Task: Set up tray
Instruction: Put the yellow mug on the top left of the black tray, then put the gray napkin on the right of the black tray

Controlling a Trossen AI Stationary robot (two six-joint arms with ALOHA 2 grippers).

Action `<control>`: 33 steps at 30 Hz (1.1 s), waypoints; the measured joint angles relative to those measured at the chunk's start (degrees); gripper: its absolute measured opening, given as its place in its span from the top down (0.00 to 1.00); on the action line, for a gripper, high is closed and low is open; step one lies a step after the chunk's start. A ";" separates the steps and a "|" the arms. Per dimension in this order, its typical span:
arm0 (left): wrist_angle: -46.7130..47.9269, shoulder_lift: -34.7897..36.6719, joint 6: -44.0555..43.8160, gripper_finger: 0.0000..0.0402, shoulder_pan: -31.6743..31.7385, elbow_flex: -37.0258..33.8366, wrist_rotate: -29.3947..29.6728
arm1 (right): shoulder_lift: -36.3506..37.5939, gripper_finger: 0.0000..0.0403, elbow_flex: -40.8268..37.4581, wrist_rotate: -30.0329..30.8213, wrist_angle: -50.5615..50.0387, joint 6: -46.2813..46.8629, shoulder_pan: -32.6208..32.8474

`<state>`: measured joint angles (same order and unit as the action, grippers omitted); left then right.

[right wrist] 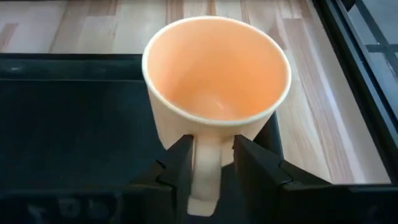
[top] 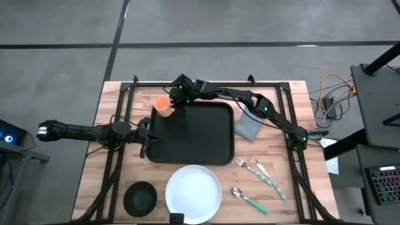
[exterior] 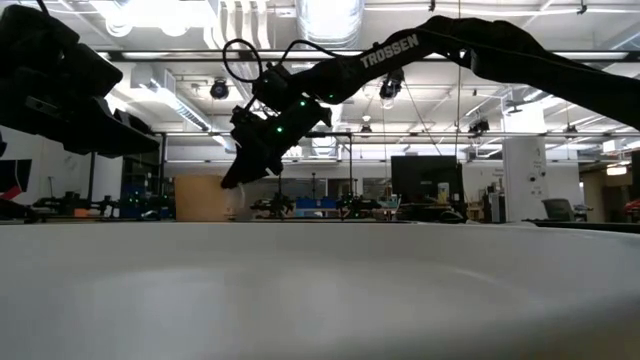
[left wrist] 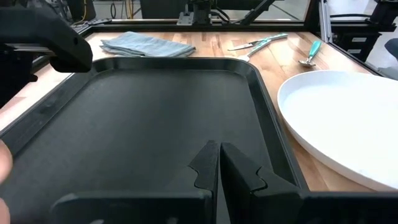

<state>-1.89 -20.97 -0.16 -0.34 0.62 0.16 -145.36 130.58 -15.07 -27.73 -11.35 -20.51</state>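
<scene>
Tray [top: 190, 134] on wood table [top: 284, 206]; right claw [right wrist: 211, 163] grips orange mug [right wrist: 216, 81] handle; left claw [left wrist: 219, 163] closed, empty

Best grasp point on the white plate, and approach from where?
Take the white plate by its thin raised rim, on the edge facing the spoon; from the high view that side looks the least crowded. It lies flat, so come in low and pinch the lip. The tray and black bowl crowd its other sides.
</scene>
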 joint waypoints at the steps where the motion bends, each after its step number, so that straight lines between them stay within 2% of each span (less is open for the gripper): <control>1: 0.00 0.00 0.00 1.00 0.00 0.00 0.00 | 0.00 0.70 0.00 0.00 0.00 -0.22 0.00; 9: 0.00 0.00 0.02 1.00 0.00 0.00 0.00 | 0.00 0.53 -0.19 0.02 0.89 -0.20 0.02; 14: 0.00 0.00 0.01 1.00 0.00 0.00 0.00 | 0.00 0.47 -0.35 0.02 4.14 0.86 0.04; 25: 0.00 0.00 0.02 1.00 0.00 0.00 0.00 | 0.00 0.45 -0.35 0.04 5.74 1.52 0.39; 28: 0.00 -0.02 0.02 1.00 0.00 0.00 0.00 | 0.33 0.45 -0.35 0.53 3.96 -0.68 0.36; 33: 0.00 0.00 0.02 1.00 0.00 0.00 0.00 | 0.64 0.45 2.44 4.76 -2.39 -1.78 0.36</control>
<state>-1.89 -20.97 -0.15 -0.34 0.62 0.16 -144.72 133.03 -10.31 -30.11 -13.12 -20.15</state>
